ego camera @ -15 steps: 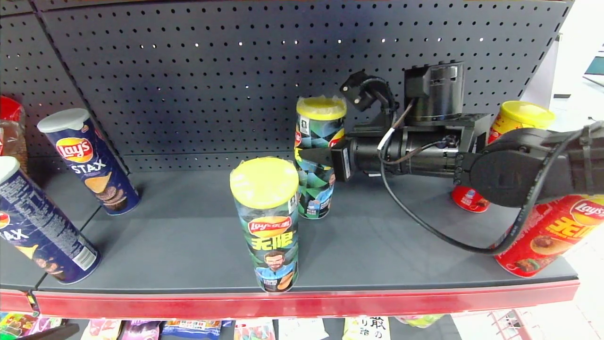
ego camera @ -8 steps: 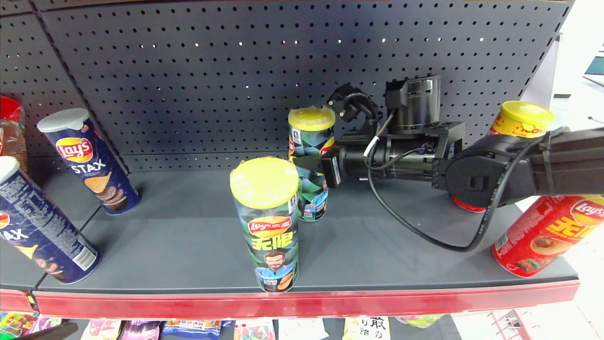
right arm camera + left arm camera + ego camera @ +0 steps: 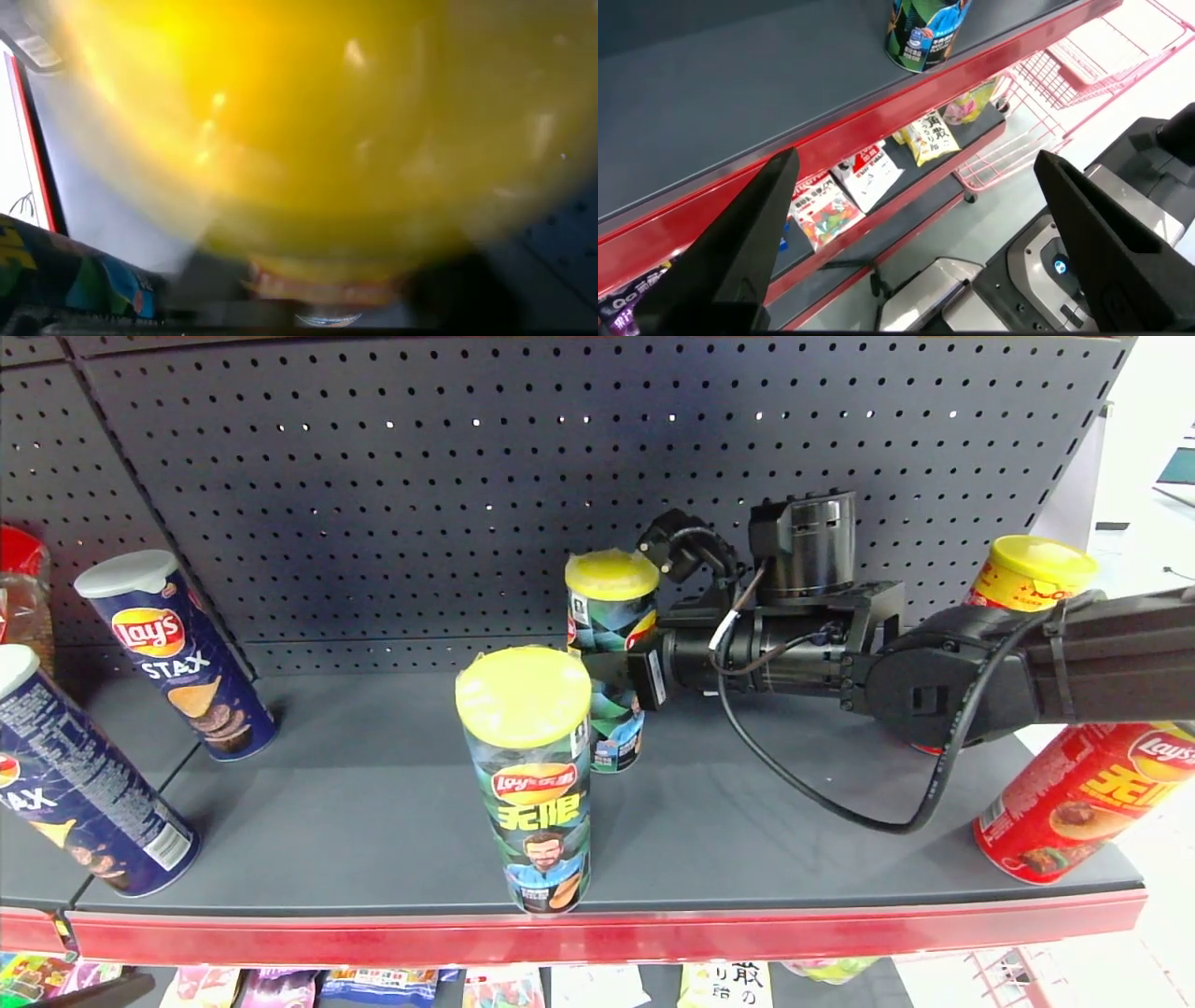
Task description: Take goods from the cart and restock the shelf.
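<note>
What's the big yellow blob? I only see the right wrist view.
Observer: It's the lid of a can. The right gripper holds that can upright at the back of the shelf.
Operator: Is anything near it?
Observer: Yes, a matching front can stands just ahead of it, at the shelf's front.
Operator: Where's the other hand?
Observer: The left gripper is out in front of the shelf, open and empty.

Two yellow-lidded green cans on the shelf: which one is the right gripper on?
The rear can: the right gripper clamps its middle from the side. The front can stands free at the red edge of the shelf.
</note>
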Robot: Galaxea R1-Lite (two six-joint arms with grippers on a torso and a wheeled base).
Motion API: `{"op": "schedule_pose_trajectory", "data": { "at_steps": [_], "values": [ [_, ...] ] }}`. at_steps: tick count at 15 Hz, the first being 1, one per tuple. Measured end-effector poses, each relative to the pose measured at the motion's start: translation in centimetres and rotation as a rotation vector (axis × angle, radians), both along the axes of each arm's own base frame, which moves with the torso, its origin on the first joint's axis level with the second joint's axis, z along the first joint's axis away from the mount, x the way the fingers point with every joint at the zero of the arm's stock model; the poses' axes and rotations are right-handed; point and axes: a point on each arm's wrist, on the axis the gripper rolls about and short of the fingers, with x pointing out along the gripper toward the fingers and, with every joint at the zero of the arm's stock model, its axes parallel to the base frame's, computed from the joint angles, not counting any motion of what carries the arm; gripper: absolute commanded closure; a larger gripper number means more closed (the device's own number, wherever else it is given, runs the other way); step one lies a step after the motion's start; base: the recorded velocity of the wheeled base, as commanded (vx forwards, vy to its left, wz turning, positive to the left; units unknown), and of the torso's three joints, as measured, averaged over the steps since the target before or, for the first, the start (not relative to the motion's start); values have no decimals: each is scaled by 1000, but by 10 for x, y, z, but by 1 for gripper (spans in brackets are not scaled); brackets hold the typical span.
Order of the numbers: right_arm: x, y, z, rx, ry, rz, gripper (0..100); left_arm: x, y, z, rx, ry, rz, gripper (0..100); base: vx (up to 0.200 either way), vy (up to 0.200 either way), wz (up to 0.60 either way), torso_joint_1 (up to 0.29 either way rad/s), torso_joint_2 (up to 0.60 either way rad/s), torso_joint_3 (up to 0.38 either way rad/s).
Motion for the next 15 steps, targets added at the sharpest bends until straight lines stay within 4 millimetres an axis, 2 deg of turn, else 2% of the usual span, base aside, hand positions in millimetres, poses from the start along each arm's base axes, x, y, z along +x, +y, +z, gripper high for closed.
{"op": "schedule_pose_trajectory", "data": {
  "at_steps": [3, 7, 11, 15],
  "values": [
    [-7, -5, 1, -5, 8, -4, 0, 1, 0, 0, -4, 11, 3, 0, 0, 0, 0, 0, 0, 0],
    [-29, -21, -2, -33, 36, -34, 0, 5, -2, 2, 2, 34, 22, 0, 0, 0, 0, 0, 0, 0],
    [-69, -52, -9, -74, 79, -61, 0, 19, -8, 8, 33, 74, 55, 0, 0, 0, 0, 0, 0, 0],
    [-118, -89, -6, -70, 73, -66, 0, 45, -17, 15, 81, 145, 90, 0, 0, 0, 0, 0, 0, 0]
  ]
}}
